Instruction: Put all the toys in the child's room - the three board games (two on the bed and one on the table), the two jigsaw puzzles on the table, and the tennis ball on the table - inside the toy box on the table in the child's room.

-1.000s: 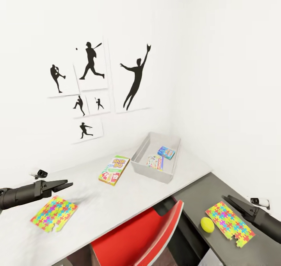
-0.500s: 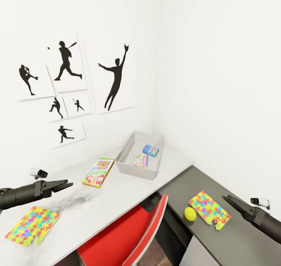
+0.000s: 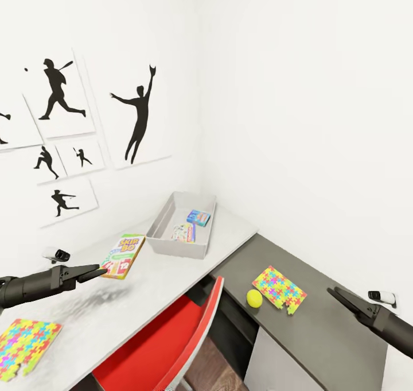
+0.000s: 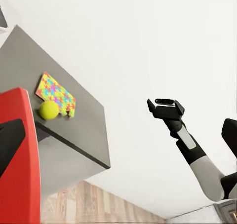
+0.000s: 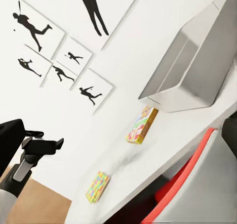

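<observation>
Standing at the far corner of the white table (image 3: 172,276), the grey toy box (image 3: 166,221) already holds two board games: a light blue one (image 3: 198,217) and a white and red one (image 3: 183,233), lying flat side by side. Just beside the box, on the side of my left arm, the Skip-Bo box (image 3: 123,255) lies on the table top. Nearer to me, at the table's near end, one jigsaw puzzle (image 3: 26,346) lies flat.

On the lower dark grey cabinet (image 3: 321,328) next to the table, the tennis ball (image 3: 254,298) rests touching the edge of the second jigsaw puzzle (image 3: 279,289). A red chair (image 3: 172,345) stands pushed under the table.

My left gripper (image 3: 97,273) hangs over the table with its fingers wide open and nothing between them. My right gripper (image 3: 335,292) hangs above the cabinet, well apart from the ball, also wide open and empty.

Black baseball silhouettes (image 3: 137,115) hang on the wall.
</observation>
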You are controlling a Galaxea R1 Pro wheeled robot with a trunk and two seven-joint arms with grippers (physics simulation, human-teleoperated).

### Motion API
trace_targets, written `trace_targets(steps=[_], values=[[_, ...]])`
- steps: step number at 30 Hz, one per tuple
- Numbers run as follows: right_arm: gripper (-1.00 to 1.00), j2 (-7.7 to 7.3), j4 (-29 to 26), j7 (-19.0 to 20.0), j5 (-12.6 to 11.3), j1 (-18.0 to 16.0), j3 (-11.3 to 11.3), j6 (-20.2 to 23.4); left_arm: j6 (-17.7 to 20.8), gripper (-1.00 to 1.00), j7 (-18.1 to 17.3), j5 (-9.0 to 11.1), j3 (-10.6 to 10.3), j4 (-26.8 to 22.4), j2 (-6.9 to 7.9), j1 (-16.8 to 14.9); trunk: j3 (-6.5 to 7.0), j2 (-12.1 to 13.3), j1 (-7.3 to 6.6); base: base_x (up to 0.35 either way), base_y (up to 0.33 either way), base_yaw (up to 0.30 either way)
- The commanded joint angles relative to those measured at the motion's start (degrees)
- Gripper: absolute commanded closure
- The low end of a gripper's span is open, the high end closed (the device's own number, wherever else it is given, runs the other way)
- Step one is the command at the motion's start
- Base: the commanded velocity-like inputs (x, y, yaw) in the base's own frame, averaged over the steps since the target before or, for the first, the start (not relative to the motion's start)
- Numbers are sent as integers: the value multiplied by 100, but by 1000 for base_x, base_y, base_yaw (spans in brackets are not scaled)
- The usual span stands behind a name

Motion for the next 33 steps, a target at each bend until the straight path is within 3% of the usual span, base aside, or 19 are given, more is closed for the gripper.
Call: trace_targets(steps=[1,33], values=[[-100,-1,1,3,-22,-7,1,41,61,-100,-22,-2,1,-3,3,-2,-13,-13,3,-86,0,-280],[-100,-1,1,-4,-13,-7,10,32,61,-100,-22,-12,1,3,3,0,-13,-13,3,-72,0,-280]])
